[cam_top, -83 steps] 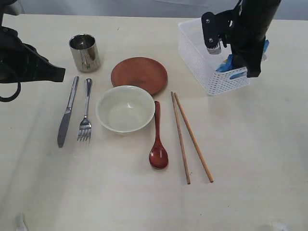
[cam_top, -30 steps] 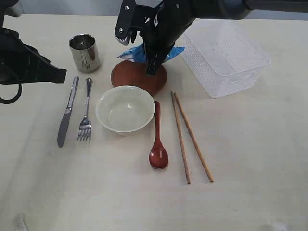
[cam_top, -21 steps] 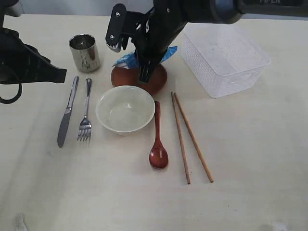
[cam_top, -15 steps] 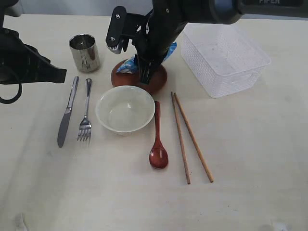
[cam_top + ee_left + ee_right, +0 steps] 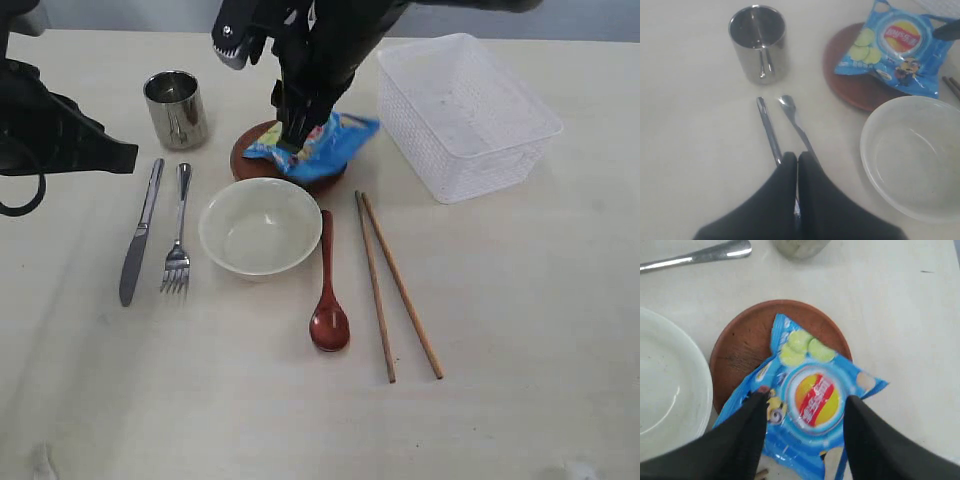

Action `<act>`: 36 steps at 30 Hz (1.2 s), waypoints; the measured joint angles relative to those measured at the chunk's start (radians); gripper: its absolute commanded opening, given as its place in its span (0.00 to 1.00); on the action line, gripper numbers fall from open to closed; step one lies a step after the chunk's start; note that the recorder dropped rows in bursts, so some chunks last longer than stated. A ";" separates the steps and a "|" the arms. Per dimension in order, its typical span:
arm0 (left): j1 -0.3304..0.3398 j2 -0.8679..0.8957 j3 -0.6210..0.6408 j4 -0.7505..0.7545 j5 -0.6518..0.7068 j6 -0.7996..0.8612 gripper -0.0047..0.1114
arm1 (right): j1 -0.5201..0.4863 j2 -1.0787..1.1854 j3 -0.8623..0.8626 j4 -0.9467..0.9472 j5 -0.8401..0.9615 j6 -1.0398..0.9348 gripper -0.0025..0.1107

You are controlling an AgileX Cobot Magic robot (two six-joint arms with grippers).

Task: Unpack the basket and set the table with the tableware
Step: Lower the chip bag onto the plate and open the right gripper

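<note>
The right pincer [image 5: 805,400] stands spread wide over the brown round plate [image 5: 740,350], at the far middle of the worktop [image 5: 520,330]. Its two dark fingers [image 5: 747,435] flank the printed face of a blue crisp packet [image 5: 330,140], which lies flat across the plate and overhangs its right edge. The pincer grips nothing; whether a fingertip touches the packet cannot be told.

The left pincer [image 5: 798,157] is pressed together with nothing between its fingers, hanging above the handles of the knife and fork.

The white lattice basket [image 5: 440,160] stands upright at the far right of the worktop, apart from the plate. The white bowl [image 5: 260,230] sits upright just in front of the plate, its rim touching or nearly touching it. The shiny steel cup [image 5: 176,110] stands upright to the left of the plate.

The two wooden chopsticks [image 5: 403,290] lie side by side to the right of the bowl, spreading slightly toward the near end. The steel knife [image 5: 134,262] lies leftmost, with the fork [image 5: 180,225] just beside it, tines toward the near edge. The reddish-brown spoon [image 5: 329,325] lies between bowl and chopsticks.
</note>
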 measured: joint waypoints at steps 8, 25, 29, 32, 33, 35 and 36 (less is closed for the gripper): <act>0.000 0.000 0.000 0.000 0.000 0.000 0.04 | 0.000 -0.055 0.000 0.026 0.002 0.026 0.42; 0.000 0.000 0.000 0.000 -0.002 0.000 0.04 | -0.157 0.131 -0.015 0.040 -0.049 0.378 0.02; 0.000 0.000 0.000 0.000 -0.006 0.000 0.04 | -0.134 0.161 -0.017 0.061 -0.089 0.373 0.02; 0.000 0.000 0.000 0.000 -0.006 0.000 0.04 | -0.126 0.180 -0.023 0.081 -0.100 0.367 0.02; 0.000 0.000 0.000 0.000 -0.006 0.000 0.04 | -0.124 0.195 -0.024 0.083 -0.105 0.367 0.02; 0.000 0.000 0.000 0.000 -0.006 0.000 0.04 | -0.122 0.212 -0.024 0.104 -0.114 0.364 0.02; 0.000 0.000 0.000 0.000 -0.006 0.000 0.04 | -0.122 0.218 -0.024 0.131 -0.127 0.351 0.02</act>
